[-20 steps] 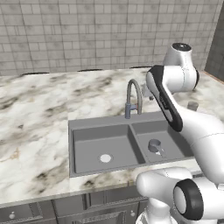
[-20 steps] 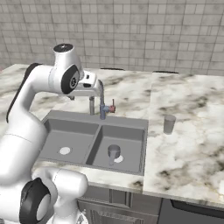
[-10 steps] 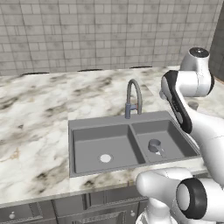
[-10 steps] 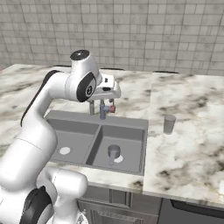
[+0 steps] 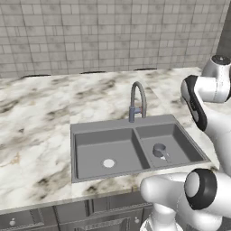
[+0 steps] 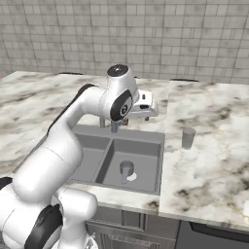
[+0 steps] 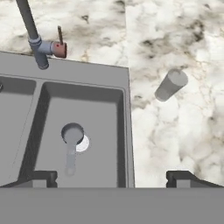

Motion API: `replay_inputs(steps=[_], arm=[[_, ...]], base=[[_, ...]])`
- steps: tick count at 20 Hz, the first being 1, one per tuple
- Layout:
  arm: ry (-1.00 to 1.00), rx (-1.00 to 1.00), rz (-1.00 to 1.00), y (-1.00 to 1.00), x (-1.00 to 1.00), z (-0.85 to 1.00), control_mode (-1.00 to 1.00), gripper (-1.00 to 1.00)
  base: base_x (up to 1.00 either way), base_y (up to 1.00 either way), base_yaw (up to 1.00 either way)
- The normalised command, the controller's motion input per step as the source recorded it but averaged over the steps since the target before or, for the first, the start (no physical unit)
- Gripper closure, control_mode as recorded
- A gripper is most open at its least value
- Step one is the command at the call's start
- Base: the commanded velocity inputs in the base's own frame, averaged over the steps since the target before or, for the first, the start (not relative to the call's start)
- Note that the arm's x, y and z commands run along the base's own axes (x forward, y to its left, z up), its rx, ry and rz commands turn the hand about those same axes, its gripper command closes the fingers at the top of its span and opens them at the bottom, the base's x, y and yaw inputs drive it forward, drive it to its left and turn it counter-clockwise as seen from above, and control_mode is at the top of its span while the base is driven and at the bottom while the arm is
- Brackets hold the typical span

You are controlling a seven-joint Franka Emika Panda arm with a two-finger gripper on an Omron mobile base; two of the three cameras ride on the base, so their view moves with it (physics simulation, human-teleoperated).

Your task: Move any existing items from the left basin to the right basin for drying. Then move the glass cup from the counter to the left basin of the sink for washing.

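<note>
Hovering over the sink's point(image 5: 135, 149) right edge, the end effector point(image 7: 111, 177) has its fingers spread and holds nothing. The glass cup point(image 6: 188, 138) stands upright on the marble counter point(image 6: 214, 160), just right of the right basin point(image 7: 78, 131), where a grey measuring scoop point(image 7: 72, 142) lies. The left basin point(image 5: 106, 151) holds nothing but its drain.

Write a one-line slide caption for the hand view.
Open gripper above the right basin, which holds a grey measuring cup; the glass cup stands on the counter beside the sink.
</note>
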Motion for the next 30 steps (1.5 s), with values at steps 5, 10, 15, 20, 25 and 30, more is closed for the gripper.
replay_inputs(steps=[5, 10, 15, 20, 25, 30], arm=[[0.03, 0.0, -0.06, -0.73, 0.18, -0.72, -1.0, -1.0], [0.02, -0.04, -0.03, -0.46, 0.29, -0.55, -1.0, -1.0], [0.0, -0.23, -0.02, -0.06, 0.28, -0.03, -1.0, -1.0], [0.01, -0.18, -0.05, -0.12, 0.32, -0.02, -1.0, -1.0], [0.06, 0.0, -0.01, -0.31, 0.21, -0.06, -1.0, -1.0], [0.07, 0.0, -0.04, -0.32, 0.28, 0.0, -1.0, -1.0]], base=[[0.0, 0.0, 0.0], [0.0, 0.0, 0.0], [0.0, 0.0, 0.0], [0.0, 0.0, 0.0], [0.0, 0.0, 0.0], [0.0, 0.0, 0.0]])
